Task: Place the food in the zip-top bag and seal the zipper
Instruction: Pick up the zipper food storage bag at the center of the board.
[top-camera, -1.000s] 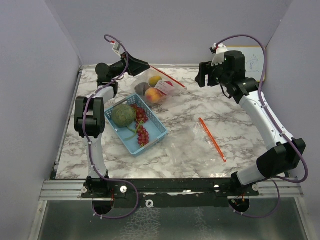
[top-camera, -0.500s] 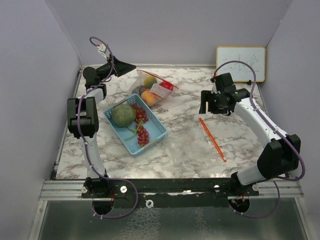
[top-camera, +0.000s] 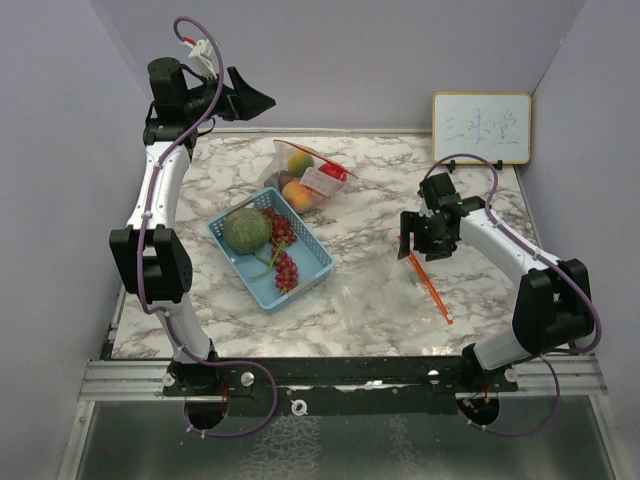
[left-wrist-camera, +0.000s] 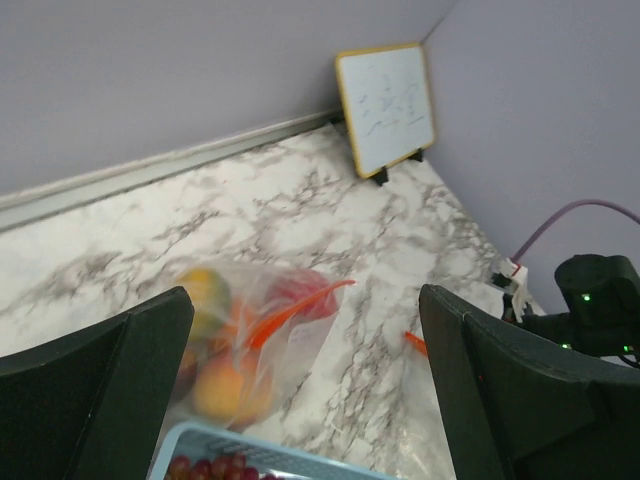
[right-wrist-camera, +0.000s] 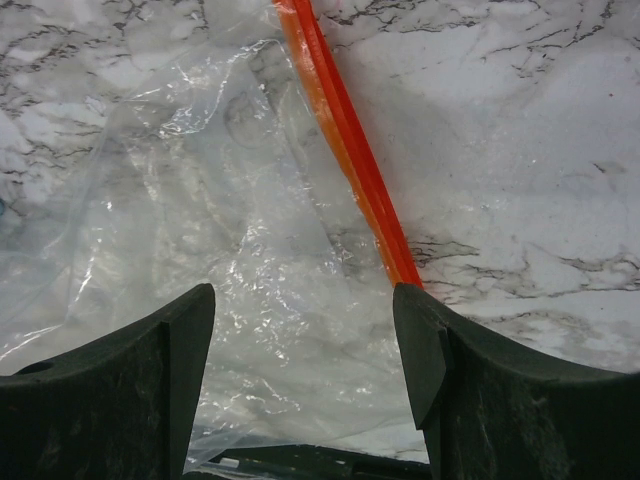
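Left claw (top-camera: 260, 100) released, holding nothing, high at upper left. My right claw (right-wrist-camera: 302, 300) is spread open over the flat zip-top bag (right-wrist-camera: 180, 220), at its orange zipper (right-wrist-camera: 352, 160).

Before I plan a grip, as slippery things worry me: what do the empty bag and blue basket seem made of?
Empty bag: thin clear plastic film, glossy; it wrinkles and glints. Blue basket: probably rigid moulded plastic, fairly matte; its walls show a regular lattice.
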